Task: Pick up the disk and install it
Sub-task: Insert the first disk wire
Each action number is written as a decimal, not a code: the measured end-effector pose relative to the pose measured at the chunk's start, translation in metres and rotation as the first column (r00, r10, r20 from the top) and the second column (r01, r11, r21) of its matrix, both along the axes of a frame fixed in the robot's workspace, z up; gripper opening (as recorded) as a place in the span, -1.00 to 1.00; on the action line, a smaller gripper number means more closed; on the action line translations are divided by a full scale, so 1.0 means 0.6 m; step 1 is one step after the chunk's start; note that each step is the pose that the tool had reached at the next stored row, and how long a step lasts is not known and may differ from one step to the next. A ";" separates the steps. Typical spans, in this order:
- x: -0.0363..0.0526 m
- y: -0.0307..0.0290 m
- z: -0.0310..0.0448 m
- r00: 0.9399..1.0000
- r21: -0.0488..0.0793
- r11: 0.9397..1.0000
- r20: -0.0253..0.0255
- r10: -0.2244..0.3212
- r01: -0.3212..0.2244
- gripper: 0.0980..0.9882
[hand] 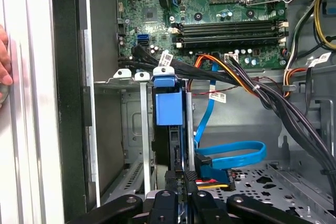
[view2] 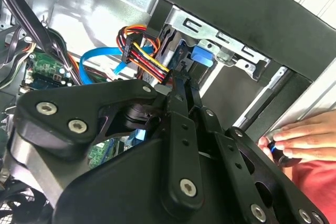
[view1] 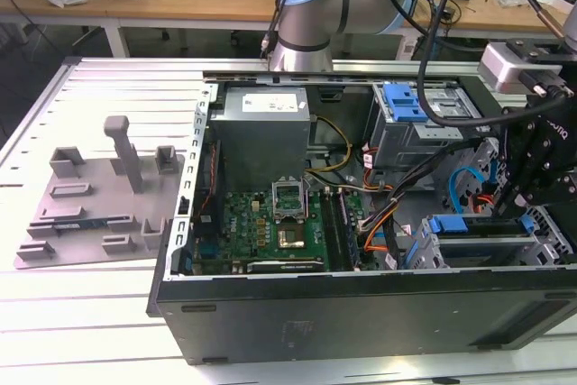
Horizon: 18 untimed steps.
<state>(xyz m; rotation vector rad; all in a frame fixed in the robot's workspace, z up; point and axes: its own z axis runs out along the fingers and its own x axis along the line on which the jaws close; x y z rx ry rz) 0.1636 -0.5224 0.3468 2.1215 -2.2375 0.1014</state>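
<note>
The disk (hand: 168,109) stands on edge in a slot of the metal drive cage (hand: 134,129) at the front corner of the open computer case, its blue carrier tab at the cage's mouth. My gripper (hand: 181,178) is at the disk's other end, and its narrow black fingers (view2: 185,95) look closed on the disk's edge. The blue tab (view2: 202,56) shows just past the fingertips in the second wrist view. In the exterior view the gripper (view1: 521,209) hangs over the cage at the exterior view's right, with the blue carrier (view1: 478,225) lying along the cage top.
A person's hand (view2: 304,140) is over the white table beside the case. Orange, black and blue cables (hand: 236,156) run close to the slot. The motherboard (view1: 270,223), a grey power-supply box (view1: 261,128), another blue carrier (view1: 403,101) and a grey fixture plate (view1: 99,196) lie further off.
</note>
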 end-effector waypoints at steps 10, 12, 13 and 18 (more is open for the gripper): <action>0.001 0.0000 -0.007 1.000 0.002 1.000 0.000 0.000 0.000 -0.84; 0.002 0.0000 -0.008 1.000 0.002 1.000 0.000 0.000 0.000 -0.84; 0.002 0.0000 -0.008 1.000 0.002 1.000 0.000 0.000 0.000 -0.84; 0.002 0.0000 -0.015 1.000 0.002 1.000 0.000 0.000 0.000 -0.84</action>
